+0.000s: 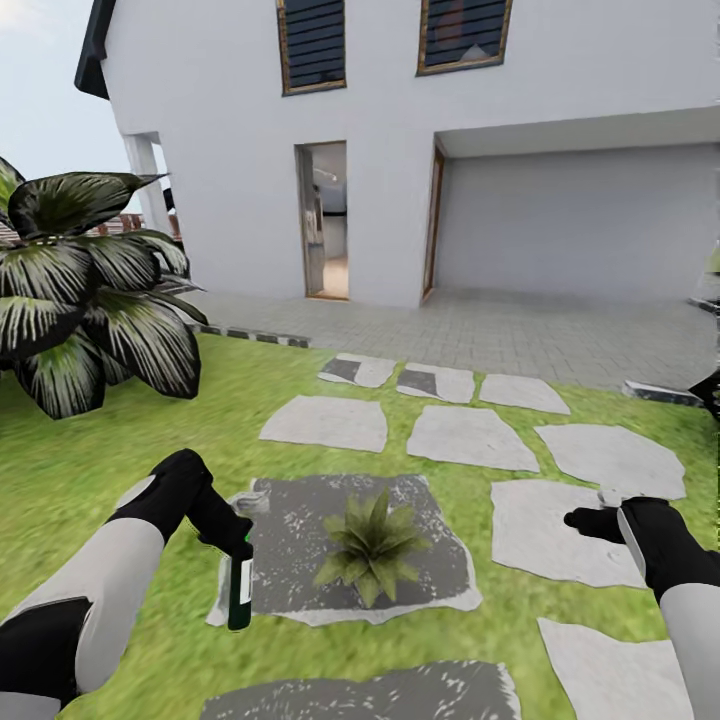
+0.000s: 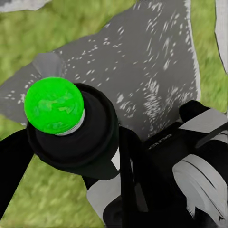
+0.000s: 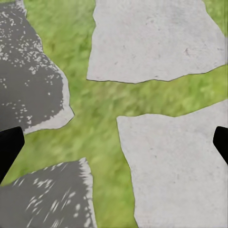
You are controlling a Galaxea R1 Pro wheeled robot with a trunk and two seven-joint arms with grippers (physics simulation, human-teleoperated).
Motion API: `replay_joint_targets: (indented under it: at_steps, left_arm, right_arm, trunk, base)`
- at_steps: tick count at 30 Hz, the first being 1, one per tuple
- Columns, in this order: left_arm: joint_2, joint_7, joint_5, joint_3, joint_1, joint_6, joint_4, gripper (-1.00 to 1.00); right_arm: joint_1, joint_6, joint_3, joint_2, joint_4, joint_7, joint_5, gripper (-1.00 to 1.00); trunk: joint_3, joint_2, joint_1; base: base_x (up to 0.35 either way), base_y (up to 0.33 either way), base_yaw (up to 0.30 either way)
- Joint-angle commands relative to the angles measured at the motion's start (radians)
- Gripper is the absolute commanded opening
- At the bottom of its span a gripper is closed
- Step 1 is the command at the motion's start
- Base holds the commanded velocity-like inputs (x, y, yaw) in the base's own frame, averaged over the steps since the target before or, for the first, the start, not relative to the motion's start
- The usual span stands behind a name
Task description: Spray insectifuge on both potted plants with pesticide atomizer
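The pesticide atomizer (image 1: 240, 592), a slim black bottle with a white label, hangs upright over the grass with my left gripper (image 1: 233, 540) shut on its upper part. In the left wrist view its black cap carries a green dot (image 2: 53, 105), and my left gripper (image 2: 71, 159) clamps the bottle just below. One potted plant (image 1: 372, 545), a low rosette of pointed green leaves, sits on a dark grey stone (image 1: 300, 540) just right of the bottle. My right gripper (image 1: 592, 521) hovers open over a pale stepping stone (image 1: 545, 535). In the right wrist view, the right gripper (image 3: 114, 147) holds nothing above lawn and stones.
A big bush with striped dark leaves (image 1: 85, 290) stands at the left. Pale stepping stones (image 1: 470, 437) lead over the lawn to a paved drive (image 1: 520, 330) and a white house with an open doorway (image 1: 325, 220). Another dark stone (image 1: 370, 695) lies near my base.
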Motion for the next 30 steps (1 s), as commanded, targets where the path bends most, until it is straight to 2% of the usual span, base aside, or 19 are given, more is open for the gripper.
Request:
replay_joint_targets:
  at_steps: [1, 5, 13, 20, 30]
  left_arm:
    - [-0.001, -0.008, -0.018, 0.004, 0.000, 0.009, -0.001, -1.00]
    - [-0.001, -0.007, -0.055, 0.001, 0.004, 0.008, 0.000, -1.00]
    - [-0.001, -0.005, -0.082, 0.000, 0.010, 0.004, 0.002, -1.00]
    - [-0.001, -0.004, -0.169, 0.000, 0.010, 0.001, 0.076, -1.00]
    - [-0.002, -0.003, -0.181, 0.000, 0.010, -0.012, 0.084, -1.00]
  right_arm:
    - [-0.001, 0.004, -0.003, 0.001, -0.001, 0.009, 0.011, 1.00]
    - [-0.001, 0.004, -0.003, 0.001, -0.001, 0.009, 0.011, 1.00]
    - [-0.001, 0.004, -0.002, 0.001, -0.001, 0.009, 0.010, 1.00]
    - [-0.001, 0.004, -0.003, 0.001, -0.001, 0.008, 0.011, 1.00]
    - [-0.001, 0.004, -0.003, 0.001, -0.001, 0.009, 0.010, 1.00]
  trunk:
    - [-0.002, 0.000, 0.000]
    - [-0.008, 0.000, 0.000]
    - [-0.015, 0.000, 0.000]
    - [-0.020, 0.000, 0.000]
    - [-0.035, 0.000, 0.000]
  base:
    - [0.337, 0.000, -0.170]
    - [0.337, 0.000, -0.172]
    - [0.318, 0.000, -0.118]
    - [0.208, 0.000, -0.005]
    - [0.011, 0.000, 0.000]
